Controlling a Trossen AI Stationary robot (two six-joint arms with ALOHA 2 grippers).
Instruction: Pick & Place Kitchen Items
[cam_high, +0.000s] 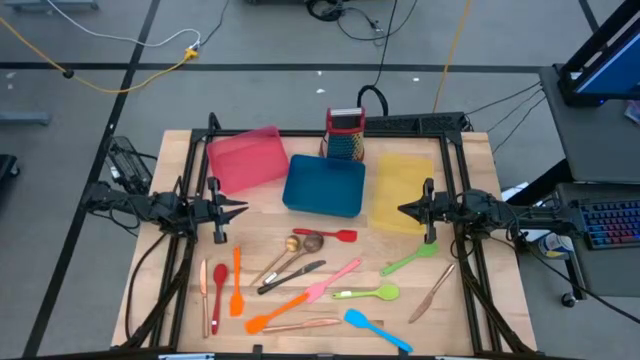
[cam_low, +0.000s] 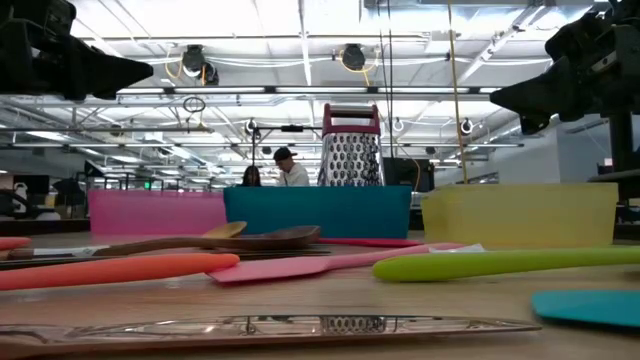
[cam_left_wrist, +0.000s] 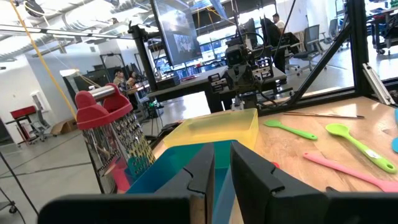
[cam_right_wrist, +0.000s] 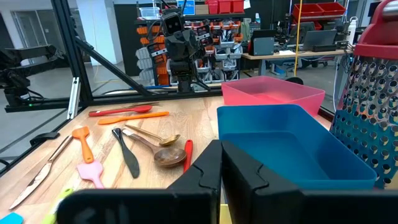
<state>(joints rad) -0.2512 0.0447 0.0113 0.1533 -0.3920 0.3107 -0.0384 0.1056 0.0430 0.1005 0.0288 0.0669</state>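
Utensils (cam_high: 300, 280) scattered on table (cam_high: 480, 300), left fingers (cam_left_wrist: 217, 168) slightly open, right fingers (cam_right_wrist: 221, 165) closed

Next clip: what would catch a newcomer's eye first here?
Three bright trays in a row at the table's far side: pink tray, blue tray, yellow tray, with a red-topped grater behind the blue one. In front lies a scatter of colourful utensils. Both arms wait at the sides, left pincer and right pincer empty.
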